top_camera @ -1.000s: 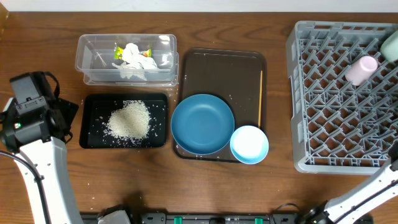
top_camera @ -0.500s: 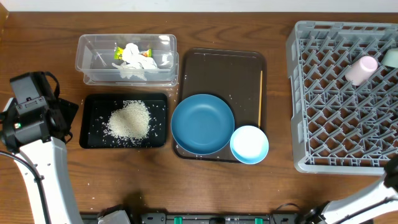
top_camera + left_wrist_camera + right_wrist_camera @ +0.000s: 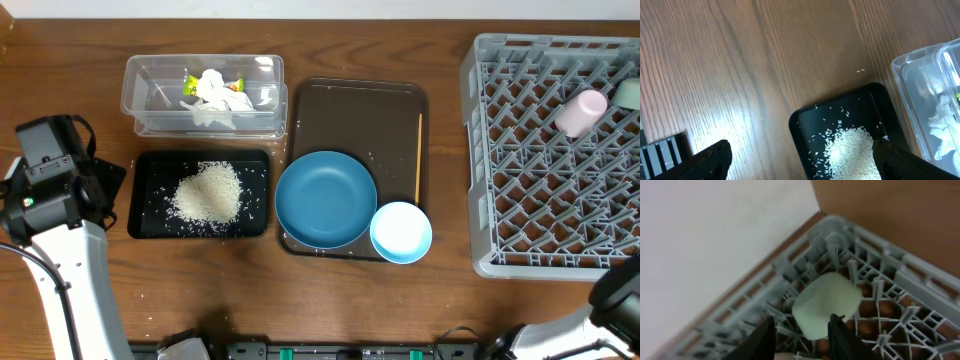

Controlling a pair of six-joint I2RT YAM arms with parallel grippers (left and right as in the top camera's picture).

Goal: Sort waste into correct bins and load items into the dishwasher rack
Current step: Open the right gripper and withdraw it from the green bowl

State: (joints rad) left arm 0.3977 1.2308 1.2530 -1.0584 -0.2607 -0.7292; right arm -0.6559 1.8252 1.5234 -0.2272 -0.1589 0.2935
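Note:
The mint-green bowl lies upside down in the far corner of the grey dishwasher rack. My right gripper hangs open just above it, its right finger over the bowl's rim and its left finger clear of it. In the overhead view the bowl shows at the rack's right edge, beside the pink cup. My left gripper stands wide open and empty above the left end of the black tray of rice. The blue plate, light-blue bowl and chopstick rest on the brown tray.
The clear tub behind the black tray holds the tissue and the wrapper. A white wall runs just behind the rack. My left arm stands at the table's left edge.
The right jaws have spread apart and let go of the mint-green bowl, which has settled lower at the rack's right edge. The left arm has not moved.

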